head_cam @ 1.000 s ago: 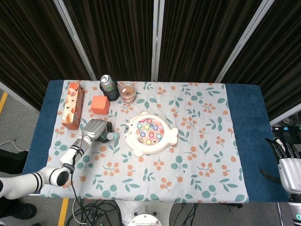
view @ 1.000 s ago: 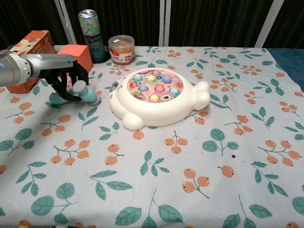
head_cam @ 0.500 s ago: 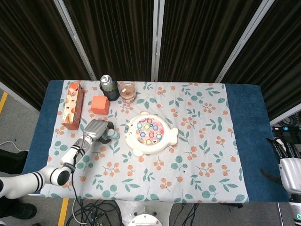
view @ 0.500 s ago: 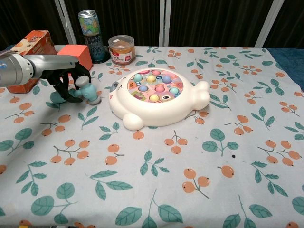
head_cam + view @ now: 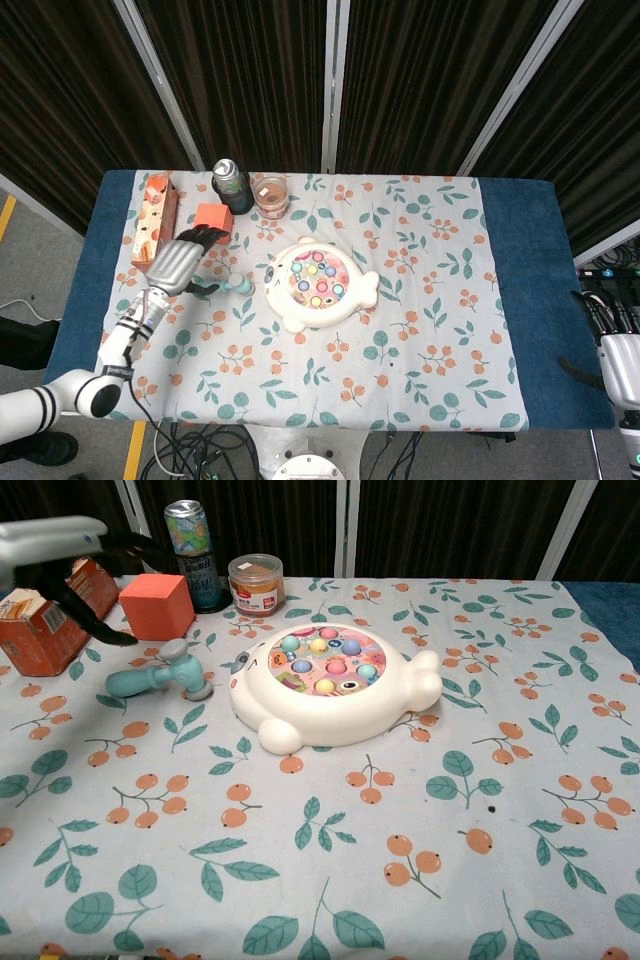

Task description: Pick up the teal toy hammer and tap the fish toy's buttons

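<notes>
Teal toy hammer (image 5: 158,676) lies loose on the tabletop (image 5: 420,830), handle pointing left.
Left hand (image 5: 95,565) hovers above-left, fingers (image 5: 110,635) apart, empty (right hand (image 5: 612,345) far off).

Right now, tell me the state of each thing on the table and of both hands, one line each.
teal toy hammer: lying flat on the cloth beside the fish toy, not held.
fish toy: flat on the table, buttons facing up.
left hand: raised above the hammer, fingers spread, holding nothing.
right hand: off the table's right edge, holding nothing.
can: upright.
small jar: upright, lid on.
orange cube: resting on the cloth.
orange carton: lying on its side.
</notes>
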`<state>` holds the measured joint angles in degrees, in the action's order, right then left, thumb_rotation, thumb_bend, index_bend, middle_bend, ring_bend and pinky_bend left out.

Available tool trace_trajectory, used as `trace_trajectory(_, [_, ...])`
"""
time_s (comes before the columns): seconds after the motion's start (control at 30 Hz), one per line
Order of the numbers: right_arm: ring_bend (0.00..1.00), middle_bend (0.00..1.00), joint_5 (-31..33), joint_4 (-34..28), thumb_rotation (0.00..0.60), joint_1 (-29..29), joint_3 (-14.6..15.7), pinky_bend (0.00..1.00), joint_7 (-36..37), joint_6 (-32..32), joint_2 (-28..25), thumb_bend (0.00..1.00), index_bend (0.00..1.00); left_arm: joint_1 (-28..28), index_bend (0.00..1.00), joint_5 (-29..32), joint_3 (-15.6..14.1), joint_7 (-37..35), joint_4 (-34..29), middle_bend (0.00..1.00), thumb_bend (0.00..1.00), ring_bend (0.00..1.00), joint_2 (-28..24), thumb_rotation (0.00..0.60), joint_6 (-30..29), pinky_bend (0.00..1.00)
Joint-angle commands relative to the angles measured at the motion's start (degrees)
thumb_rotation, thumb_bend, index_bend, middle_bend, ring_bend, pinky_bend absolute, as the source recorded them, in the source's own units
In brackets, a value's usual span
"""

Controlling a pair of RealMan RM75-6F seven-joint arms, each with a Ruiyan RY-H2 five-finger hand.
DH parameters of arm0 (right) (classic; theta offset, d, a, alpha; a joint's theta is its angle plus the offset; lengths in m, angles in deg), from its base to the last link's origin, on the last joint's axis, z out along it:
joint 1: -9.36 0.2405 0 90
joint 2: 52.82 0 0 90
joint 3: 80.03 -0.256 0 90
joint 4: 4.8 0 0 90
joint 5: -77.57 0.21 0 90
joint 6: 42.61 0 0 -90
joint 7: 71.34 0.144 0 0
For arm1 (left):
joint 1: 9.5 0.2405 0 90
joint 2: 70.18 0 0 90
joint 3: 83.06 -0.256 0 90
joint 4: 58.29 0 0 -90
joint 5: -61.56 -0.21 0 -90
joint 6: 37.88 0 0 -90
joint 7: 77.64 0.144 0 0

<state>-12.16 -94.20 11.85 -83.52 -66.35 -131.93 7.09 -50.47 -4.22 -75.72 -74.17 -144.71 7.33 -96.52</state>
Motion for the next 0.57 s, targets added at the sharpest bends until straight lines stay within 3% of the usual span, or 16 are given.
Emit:
trace_trajectory(0.03, [0.05,0.2,0.0,0.6,0.6,0.3,-0.2,0.11,1.5,0.3,-0.1,0.0,0.11,9.6,0.15,-5.8,-0.6,-0.7,-4.5,0.12,0.15,0.03,-5.8,0.6,-15.2,0.09])
trace_trajectory(0.27, [0.0,0.19,0.2,2.6,0.6,1.1,-0.5,0.1,5.7,1.3,0.1,0.02,0.11,20.3,0.15,-6.1,-4.4,5.1,-5.9,0.12,0.13,0.01,-10.3,0.6,-27.1,0.05])
trace_trajectory(0.57, [0.0,0.19,-2.2,2.5,0.6,2.0,0.0,0.09,6.6,0.9,0.5,0.04,0.11,30.3,0.17,-9.7,-9.3,0.5,-10.3,0.13,0.13,0.01,-12.7,0.6,-33.0,0.05])
